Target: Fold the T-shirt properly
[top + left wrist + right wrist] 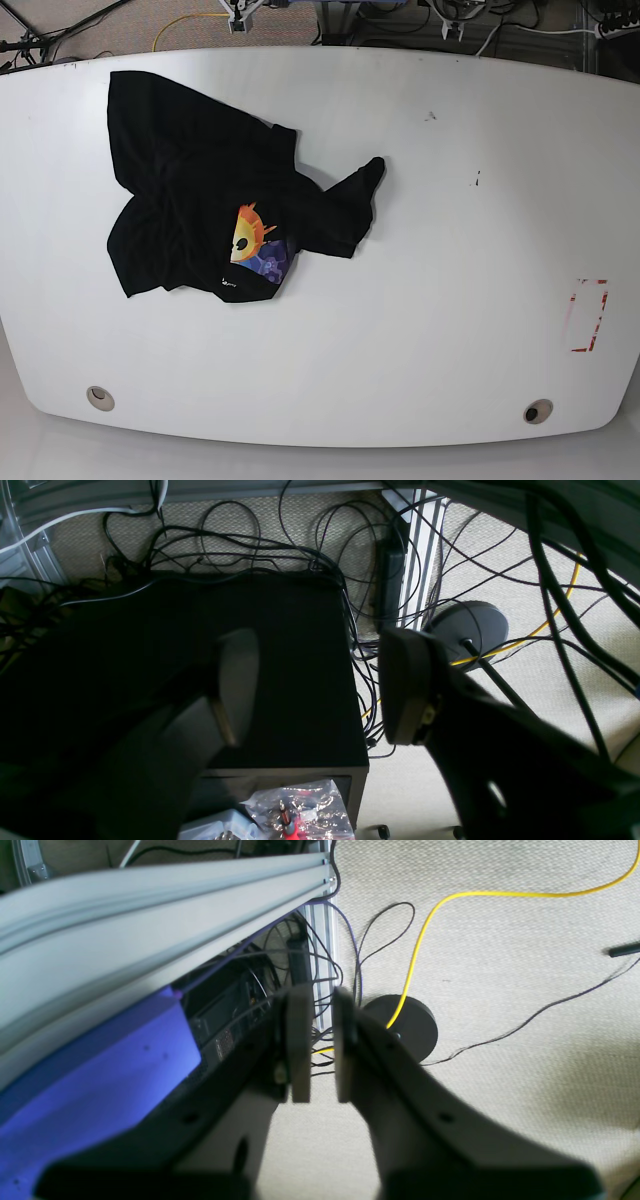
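Note:
The black T-shirt lies crumpled on the left half of the white table, one sleeve pointing right. Its orange-yellow and purple-blue print shows near the lower edge. Both grippers appear small at the top edge of the base view. Both wrist views look down at the floor beside the table and show none of the shirt. My left gripper is open, its fingers far apart with nothing between them. On my right gripper the fingers stand almost together with a thin gap, holding nothing.
A red-outlined rectangle marks the table's right side, and two round holes sit near its front edge. Below on the carpet are a black box, tangled cables, a round stand base, a yellow cable and an aluminium rail.

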Available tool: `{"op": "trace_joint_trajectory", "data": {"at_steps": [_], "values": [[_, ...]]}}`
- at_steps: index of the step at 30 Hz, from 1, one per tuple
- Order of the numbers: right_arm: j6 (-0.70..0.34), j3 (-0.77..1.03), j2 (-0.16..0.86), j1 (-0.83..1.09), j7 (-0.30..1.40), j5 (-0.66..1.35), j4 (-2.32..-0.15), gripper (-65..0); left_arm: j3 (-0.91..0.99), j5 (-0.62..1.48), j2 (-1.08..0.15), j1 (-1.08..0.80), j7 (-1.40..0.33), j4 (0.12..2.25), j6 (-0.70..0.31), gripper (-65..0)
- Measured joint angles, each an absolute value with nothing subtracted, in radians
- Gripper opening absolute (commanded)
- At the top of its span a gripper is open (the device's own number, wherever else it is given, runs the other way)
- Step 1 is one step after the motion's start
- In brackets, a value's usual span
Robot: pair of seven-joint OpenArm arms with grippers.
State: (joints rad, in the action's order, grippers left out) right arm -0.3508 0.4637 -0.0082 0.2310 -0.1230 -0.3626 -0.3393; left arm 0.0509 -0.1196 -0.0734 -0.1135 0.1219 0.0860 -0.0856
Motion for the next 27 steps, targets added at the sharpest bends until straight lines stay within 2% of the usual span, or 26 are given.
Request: {"op": "trace_joint_trajectory", "data": {"at_steps": [27], "values": [[-0.34,0.465,-0.011,0.233,-0.12,-0.359,-0.346,-58.7,0.059,-0.12,-0.089,-0.099,0.125,0.082,-0.079,-30.3]]}}
